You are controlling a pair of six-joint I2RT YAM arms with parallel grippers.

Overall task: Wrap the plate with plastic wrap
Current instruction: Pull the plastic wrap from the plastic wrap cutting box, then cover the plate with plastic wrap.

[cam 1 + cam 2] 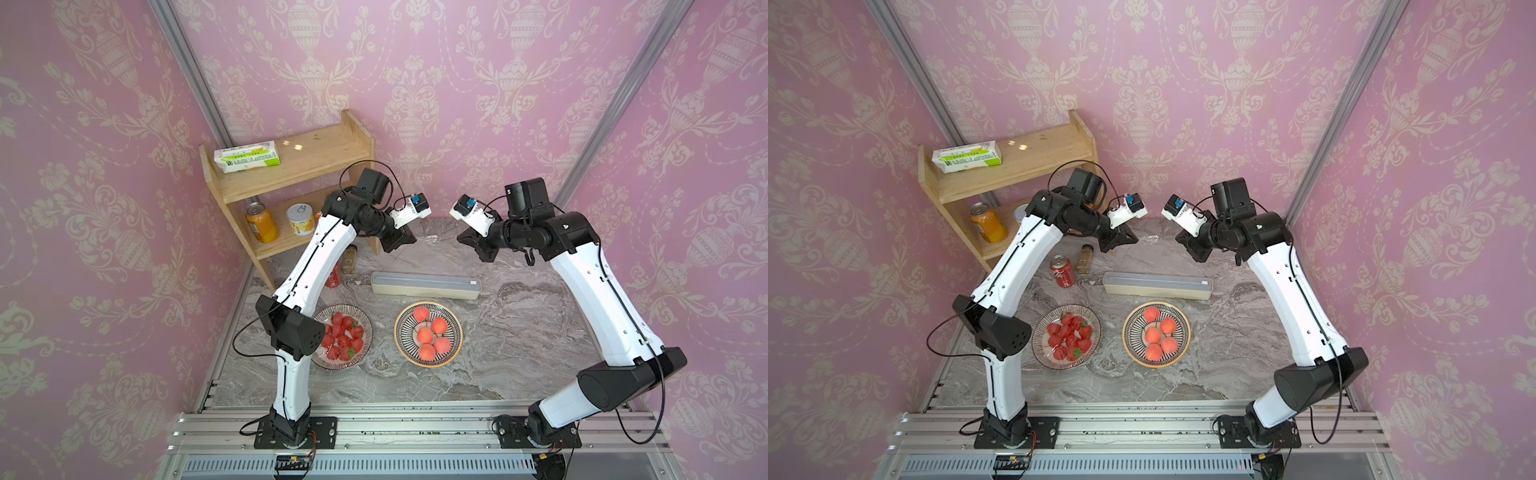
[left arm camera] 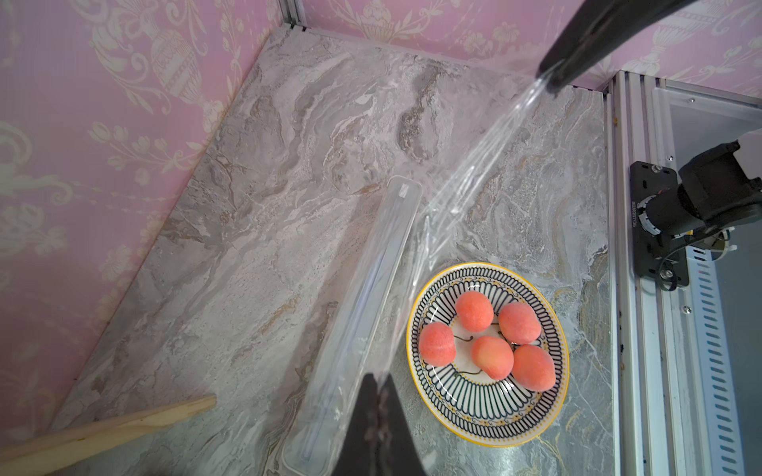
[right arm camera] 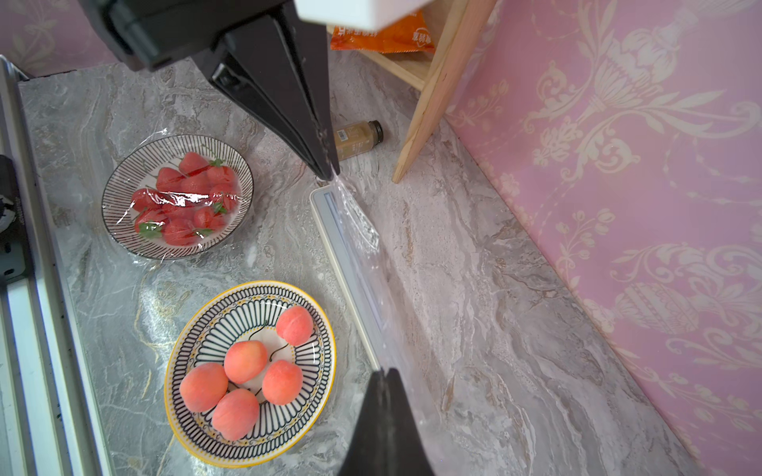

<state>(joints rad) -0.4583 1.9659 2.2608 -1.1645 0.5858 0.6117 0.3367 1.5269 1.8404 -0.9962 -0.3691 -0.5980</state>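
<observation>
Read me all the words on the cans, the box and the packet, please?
No text here reads clearly.
red can: white curly writing, too blurred to read.
green and white box on the wooden shelf: print too small.
orange packet: white Chinese characters, blurred and cut off.
small bottle: label too small.
black arm mount: white lettering, too small.
</observation>
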